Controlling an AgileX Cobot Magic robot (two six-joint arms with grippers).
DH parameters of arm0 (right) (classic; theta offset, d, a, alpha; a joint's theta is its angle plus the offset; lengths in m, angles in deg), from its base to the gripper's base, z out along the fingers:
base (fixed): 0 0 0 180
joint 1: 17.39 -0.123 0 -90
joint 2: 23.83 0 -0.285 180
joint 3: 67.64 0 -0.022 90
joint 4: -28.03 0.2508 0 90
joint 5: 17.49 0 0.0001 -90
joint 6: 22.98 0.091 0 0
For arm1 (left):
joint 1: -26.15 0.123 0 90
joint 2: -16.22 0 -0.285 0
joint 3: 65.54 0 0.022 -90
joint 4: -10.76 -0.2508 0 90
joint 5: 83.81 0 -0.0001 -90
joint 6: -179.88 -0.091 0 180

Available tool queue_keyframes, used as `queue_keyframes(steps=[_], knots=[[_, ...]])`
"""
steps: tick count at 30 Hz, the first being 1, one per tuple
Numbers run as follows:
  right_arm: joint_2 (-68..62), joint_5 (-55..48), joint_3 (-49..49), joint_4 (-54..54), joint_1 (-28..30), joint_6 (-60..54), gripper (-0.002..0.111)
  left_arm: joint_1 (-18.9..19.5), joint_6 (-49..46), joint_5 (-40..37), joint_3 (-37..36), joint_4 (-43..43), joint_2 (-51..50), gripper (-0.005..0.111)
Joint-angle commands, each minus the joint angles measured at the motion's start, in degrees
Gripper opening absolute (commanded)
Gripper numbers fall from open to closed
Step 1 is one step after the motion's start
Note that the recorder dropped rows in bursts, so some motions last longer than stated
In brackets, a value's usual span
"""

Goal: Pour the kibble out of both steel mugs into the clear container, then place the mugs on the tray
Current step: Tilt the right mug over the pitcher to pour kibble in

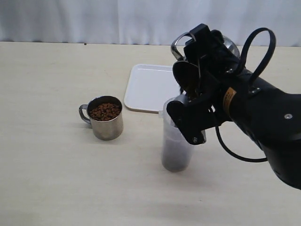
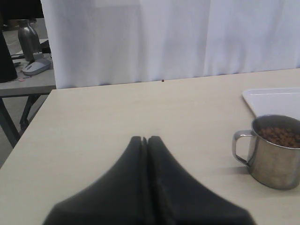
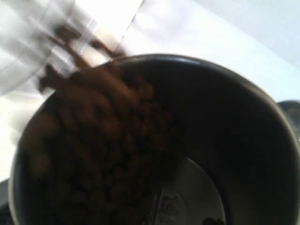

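Note:
My right gripper is shut on a steel mug and holds it tipped on its side, mouth down over the clear container. In the right wrist view the mug's dark inside fills the frame. The kibble slides blurred over its rim toward the frosted container. The container shows no kibble at its bottom. A second steel mug, upright and full of kibble, stands to the left. My left gripper is shut and empty, low over the table, left of that mug.
The white tray lies empty behind the container, and its corner shows behind the full mug. A white curtain hangs along the table's far edge. Beyond the table's left end stands a side desk with a mouse and a bottle.

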Motion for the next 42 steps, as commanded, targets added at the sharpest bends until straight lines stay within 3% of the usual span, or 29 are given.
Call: queue_keyframes(steps=[1,13,42], knots=[[0.1,-0.4,-0.5,-1.3,-0.1,-3.0,0.005,0.1,0.0,0.8,-0.1,-0.1,0.2,0.000],[0.1,-0.4,-0.5,-1.3,-0.1,-9.5,0.005,0.1,0.0,0.8,-0.1,-0.1,0.2,0.000],[0.1,0.9,-0.5,-1.3,-0.1,-12.3,0.005,0.1,0.0,0.8,-0.1,-0.1,0.2,0.000]])
